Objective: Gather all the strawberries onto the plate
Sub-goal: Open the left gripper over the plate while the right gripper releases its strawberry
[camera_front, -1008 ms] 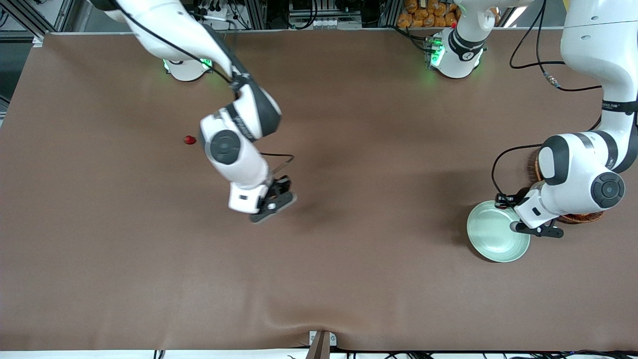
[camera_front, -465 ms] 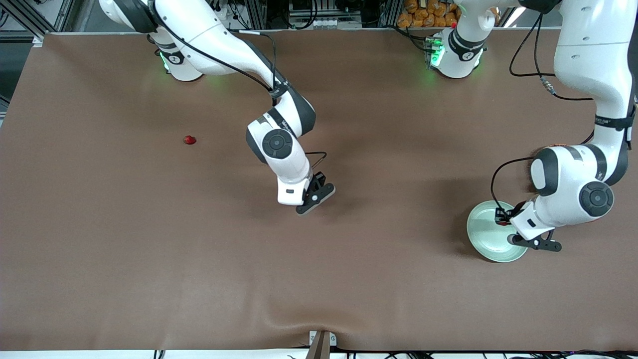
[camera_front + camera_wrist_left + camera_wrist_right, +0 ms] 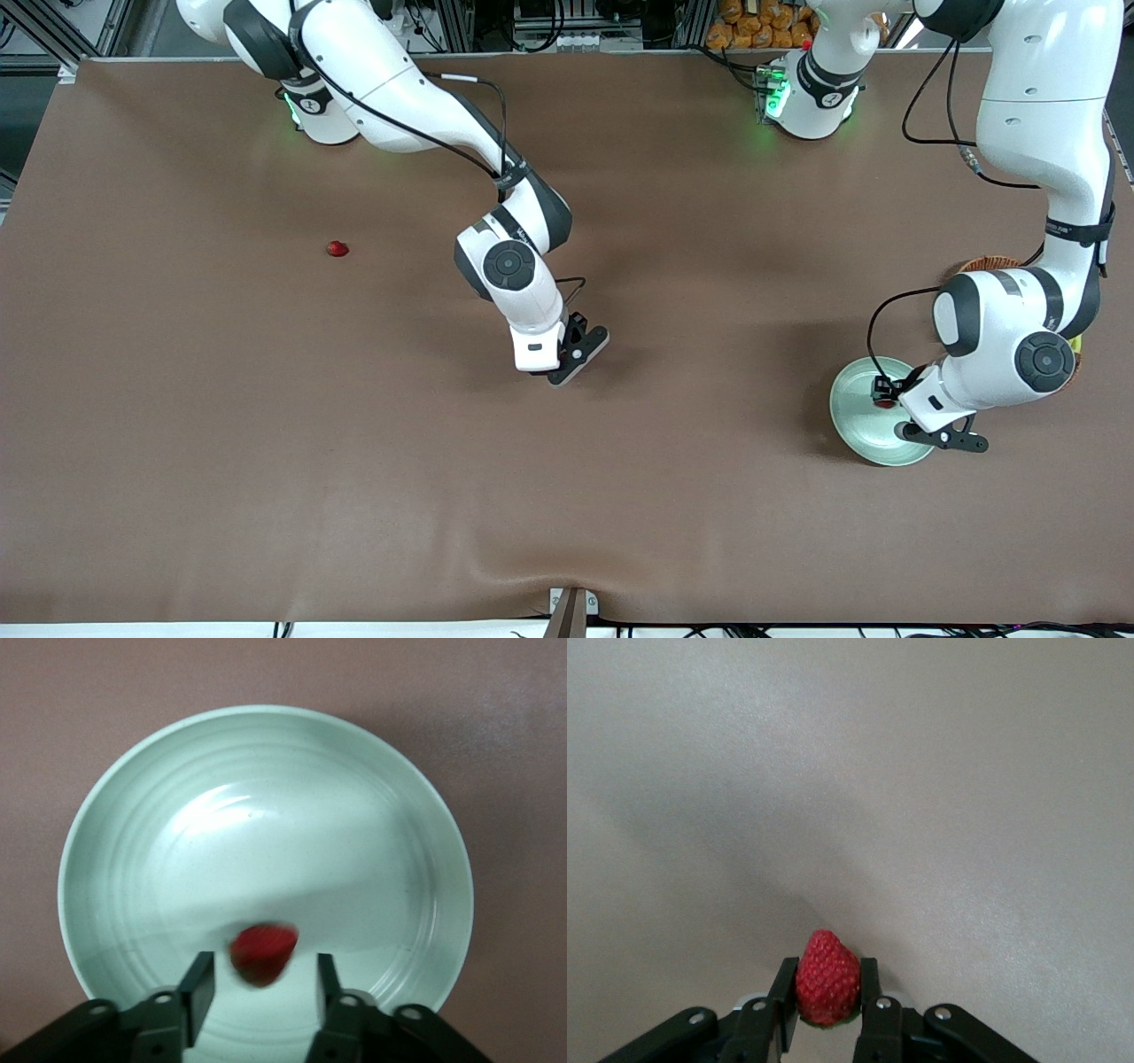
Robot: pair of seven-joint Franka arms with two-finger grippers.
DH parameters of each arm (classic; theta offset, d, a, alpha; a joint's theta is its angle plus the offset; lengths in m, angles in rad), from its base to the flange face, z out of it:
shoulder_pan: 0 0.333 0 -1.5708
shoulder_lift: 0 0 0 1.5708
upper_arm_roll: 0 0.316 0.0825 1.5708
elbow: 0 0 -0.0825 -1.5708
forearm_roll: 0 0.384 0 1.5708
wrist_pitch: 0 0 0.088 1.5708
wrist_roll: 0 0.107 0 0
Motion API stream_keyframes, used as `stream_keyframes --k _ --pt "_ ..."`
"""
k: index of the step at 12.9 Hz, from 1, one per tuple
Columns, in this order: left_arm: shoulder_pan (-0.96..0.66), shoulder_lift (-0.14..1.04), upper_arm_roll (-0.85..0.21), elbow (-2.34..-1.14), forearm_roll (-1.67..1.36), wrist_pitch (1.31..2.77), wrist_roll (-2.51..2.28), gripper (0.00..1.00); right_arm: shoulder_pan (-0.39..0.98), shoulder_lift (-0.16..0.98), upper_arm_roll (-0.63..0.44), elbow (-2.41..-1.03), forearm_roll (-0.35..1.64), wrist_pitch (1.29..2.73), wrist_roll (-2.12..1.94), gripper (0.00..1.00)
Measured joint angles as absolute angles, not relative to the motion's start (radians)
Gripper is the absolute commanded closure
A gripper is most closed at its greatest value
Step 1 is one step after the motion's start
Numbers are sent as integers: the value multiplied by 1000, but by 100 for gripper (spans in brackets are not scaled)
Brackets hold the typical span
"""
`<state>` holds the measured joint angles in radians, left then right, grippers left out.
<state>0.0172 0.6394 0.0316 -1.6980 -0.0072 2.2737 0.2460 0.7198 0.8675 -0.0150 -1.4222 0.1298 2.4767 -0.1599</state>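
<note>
The left gripper (image 3: 259, 992) hangs over the pale green plate (image 3: 124, 815), which sits on the brown table (image 3: 266, 461) toward the left arm's end, with the edge of a brown basket (image 3: 990, 264) showing past the arm, farther from the front camera than the plate. In the left wrist view its two fingers (image 3: 198, 985) stand apart, and a red strawberry (image 3: 263, 952) shows blurred between them with a gap on each side, so neither finger touches it; the plate's ringed floor lies under it. In the front view that berry is only a small red spot (image 3: 883, 403) beside the gripper (image 3: 899, 409) over the plate (image 3: 855, 416), and I cannot tell from there whether it has reached the dish.

The right gripper (image 3: 827, 1001) is over bare table near the middle, well apart from the plate. Its fingers (image 3: 782, 992) are clamped narrow on a second strawberry (image 3: 828, 977), whose seeded red tip points away from the wrist. The front view shows this gripper (image 3: 567, 363) at the end of the arm that reaches from the right arm's base.

A third strawberry (image 3: 336, 249) lies alone on the table toward the right arm's end, farther from the front camera than the plate and well apart from both grippers
</note>
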Motion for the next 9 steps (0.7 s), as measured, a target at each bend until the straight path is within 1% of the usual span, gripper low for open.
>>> stream_keyframes --k 9 --pt "6 619 12 -1651 -7 2274 248 0 711 865 -30 -1396 131 2511 -164 0"
